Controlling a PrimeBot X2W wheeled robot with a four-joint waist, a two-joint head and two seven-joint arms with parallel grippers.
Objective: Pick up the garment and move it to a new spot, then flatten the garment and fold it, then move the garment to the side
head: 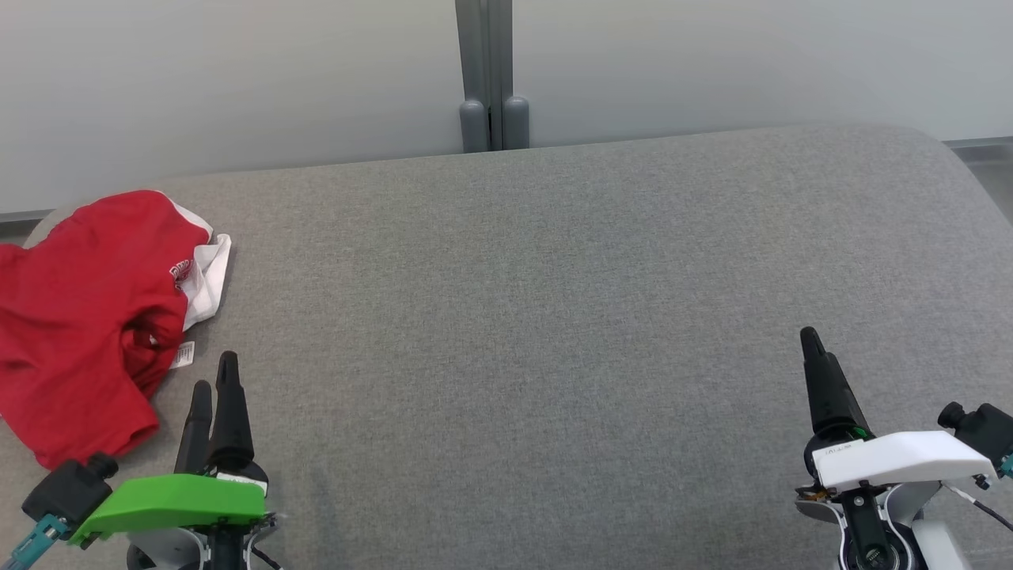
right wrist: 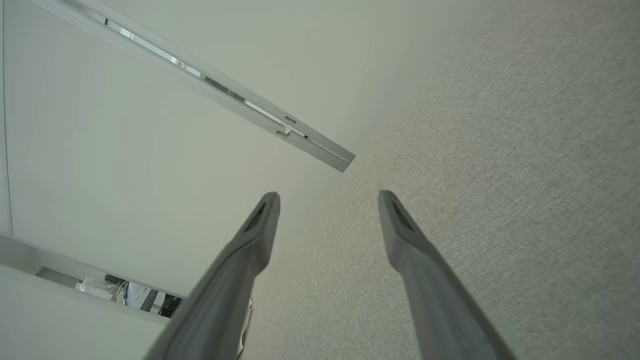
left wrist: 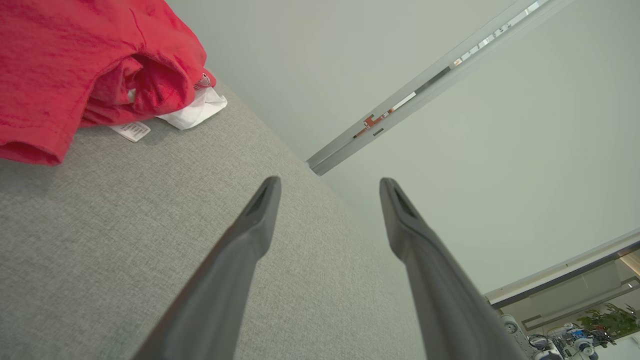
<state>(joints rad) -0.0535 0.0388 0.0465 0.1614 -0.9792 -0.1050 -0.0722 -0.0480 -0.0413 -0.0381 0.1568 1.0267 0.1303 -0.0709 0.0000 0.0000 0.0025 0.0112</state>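
Observation:
A crumpled red garment (head: 75, 317) with a white lining and a small label lies at the far left of the grey fabric surface (head: 554, 317). In the left wrist view the garment (left wrist: 75, 65) sits at the upper left, beyond the finger on that side. My left gripper (head: 214, 372) stands open just right of the garment's near edge, apart from it, with nothing between its fingers (left wrist: 260, 215). My right gripper (head: 815, 348) is far off at the lower right, open and empty, as its wrist view (right wrist: 327, 200) confirms.
A pale wall runs behind the surface, with a grey vertical post (head: 491, 79) at the back centre. The surface's rounded right corner (head: 950, 158) drops to the floor. Grey fabric stretches between the two grippers.

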